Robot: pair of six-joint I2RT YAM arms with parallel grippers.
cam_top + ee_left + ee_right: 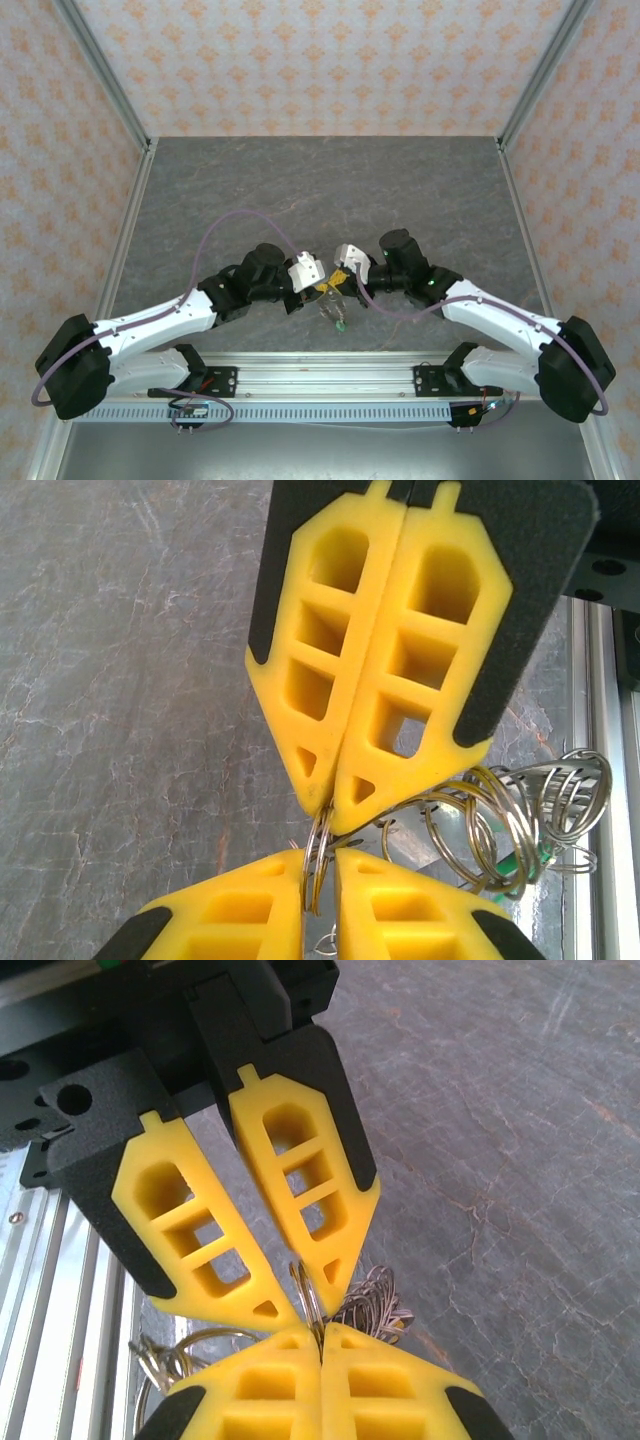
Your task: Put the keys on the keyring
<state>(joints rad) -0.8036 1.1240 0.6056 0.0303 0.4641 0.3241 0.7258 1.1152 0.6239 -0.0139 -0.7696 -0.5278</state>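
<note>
Here the left gripper (320, 862) is still closing and the right gripper (320, 1332) is clamped shut on the keyring (318, 830); 1 stray twist could slip its wire.

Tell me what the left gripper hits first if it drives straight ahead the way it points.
The right gripper, almost at once: it faces the left gripper tip to tip, pinching the keyring, and hardly any gap seems left between them.
</note>
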